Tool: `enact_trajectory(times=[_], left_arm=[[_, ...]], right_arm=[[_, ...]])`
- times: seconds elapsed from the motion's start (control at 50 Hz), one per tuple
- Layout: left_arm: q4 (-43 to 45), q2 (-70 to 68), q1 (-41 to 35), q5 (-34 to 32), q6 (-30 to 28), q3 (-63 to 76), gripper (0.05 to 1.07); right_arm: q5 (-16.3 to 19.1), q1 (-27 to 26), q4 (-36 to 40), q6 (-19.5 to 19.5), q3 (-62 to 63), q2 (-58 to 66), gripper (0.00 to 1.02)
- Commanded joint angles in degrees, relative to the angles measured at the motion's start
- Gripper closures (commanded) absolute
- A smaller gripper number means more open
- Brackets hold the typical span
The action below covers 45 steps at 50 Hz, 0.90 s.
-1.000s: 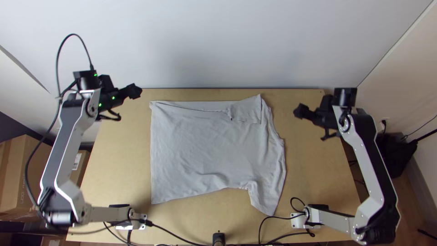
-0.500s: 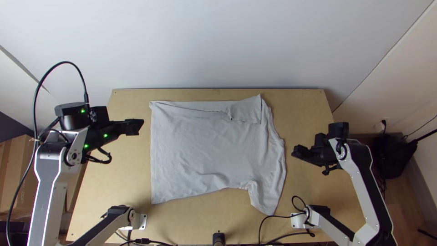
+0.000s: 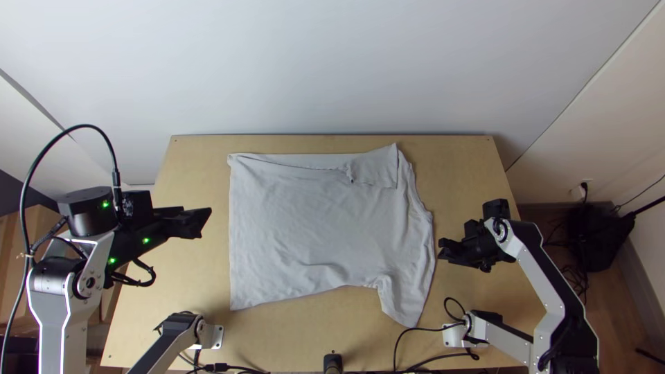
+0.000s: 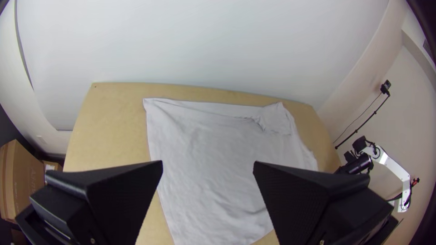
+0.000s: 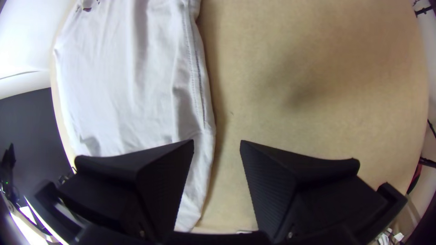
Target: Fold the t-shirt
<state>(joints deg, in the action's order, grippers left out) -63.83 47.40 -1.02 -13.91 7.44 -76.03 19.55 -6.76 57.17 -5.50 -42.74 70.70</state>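
The light grey t-shirt [image 3: 315, 228] lies mostly spread on the table, its upper edge folded over near the far side and one sleeve pointing to the near edge at right. My left gripper [image 3: 206, 223] is above the table left of the shirt. In the left wrist view the left gripper [image 4: 208, 165] is open, with the shirt [image 4: 213, 159] beyond it. Just off the shirt's right edge is my right gripper [image 3: 442, 249]. The right wrist view shows the right gripper [image 5: 217, 144] open, the shirt's seamed edge [image 5: 200, 90] between and beyond its fingers.
The wooden table [image 3: 471, 166] has bare strips around the shirt. Cables [image 3: 429, 358] lie along its near edge by the arm bases. A wall [image 3: 332, 69] stands behind the table, and cardboard boxes [image 4: 22, 181] are off its left side.
Both arms have moved down the picture toward the near side; the right gripper has also come slightly left, to the shirt's edge. The shirt lies as before.
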Motion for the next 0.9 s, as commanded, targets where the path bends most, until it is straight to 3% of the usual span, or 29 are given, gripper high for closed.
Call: enact_trajectory(times=[0.0, 0.3, 0.5, 0.52, 0.6, 0.7, 0.74, 0.88], left_arm=[[-1.12, -1.78, -0.65, 0.11, 0.29, 2.64, 0.11], [-2.44, -3.36, -0.74, 0.2, 0.2, 4.57, 0.11], [-4.37, -5.82, -1.53, 0.2, -0.67, 8.35, 0.11], [-5.25, -5.91, -1.88, 0.2, -1.29, 8.79, 0.11], [-10.26, -6.09, -3.55, 0.29, -4.98, 10.99, 0.11], [-16.15, -6.35, -5.75, 4.16, -10.61, 15.91, 0.11], [-17.73, -6.35, -6.89, 5.83, -12.36, 17.85, 0.11], [-19.58, -7.67, -10.23, 13.3, -18.52, 25.14, 0.11]], right_arm=[[0.4, 0.26, -1.53, 1.28, 1.96, 2.6, 0.53], [0.49, 3.16, -5.14, 1.45, 3.98, 5.68, 0.53], [0.58, 7.73, -7.86, -0.74, 5.04, 7.35, 0.54], [0.49, 8.17, -8.12, -0.92, 5.21, 7.35, 0.57], [0.49, 9.67, -10.23, -1.45, 6.09, 7.35, 0.86], [0.4, 10.63, -10.23, -1.45, 6.44, 7.35, 0.89], [0.4, 10.63, -10.15, -1.36, 6.27, 7.17, 1.0], [0.4, 10.54, -9.27, -1.01, 6.09, 5.5, 1.0]])
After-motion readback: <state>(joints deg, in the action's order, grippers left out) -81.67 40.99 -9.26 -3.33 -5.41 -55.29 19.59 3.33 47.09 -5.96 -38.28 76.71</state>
